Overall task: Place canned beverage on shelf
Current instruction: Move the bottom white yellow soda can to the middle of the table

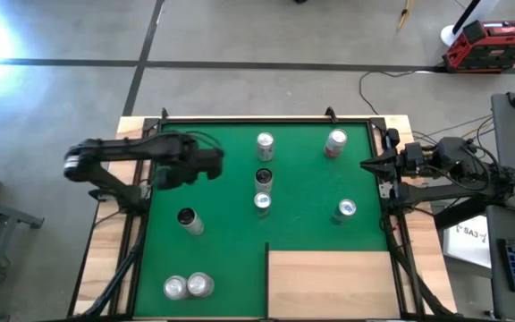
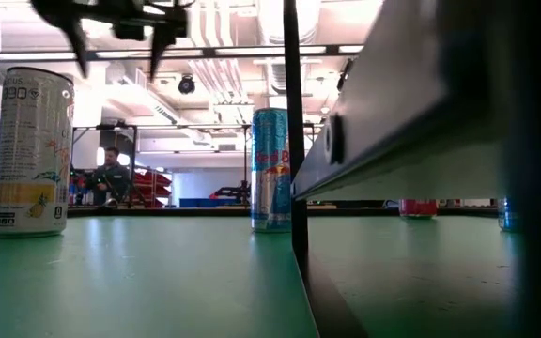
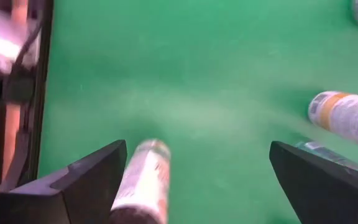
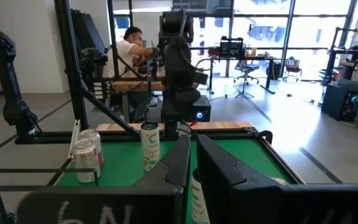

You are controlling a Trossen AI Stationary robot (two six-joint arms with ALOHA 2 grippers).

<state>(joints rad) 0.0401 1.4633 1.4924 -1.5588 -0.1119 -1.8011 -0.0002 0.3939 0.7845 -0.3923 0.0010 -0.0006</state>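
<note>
Several cans stand upright on the green mat [image 1: 311,224]; the nearest to my left gripper are one near the mat's left [image 1: 189,220] and a row at the middle [image 1: 263,177]. The shelf [image 1: 329,282], a pale plywood panel, stands raised above the mat's near right corner. My left gripper [image 1: 213,165] hangs open above the mat's left part, clear of every can. In the left wrist view [image 3: 197,180] a white can [image 3: 143,180] stands below, close to one finger. The low view shows its open fingers [image 2: 120,42] above the cans. My right gripper [image 1: 369,164] is shut and empty at the mat's right edge.
Two cans [image 1: 188,286] stand together at the near left. More cans stand at the far middle [image 1: 265,146], far right [image 1: 335,143] and right [image 1: 346,210]. Black rails [image 1: 266,117] frame the mat. A person [image 4: 132,46] sits in the room beyond the table.
</note>
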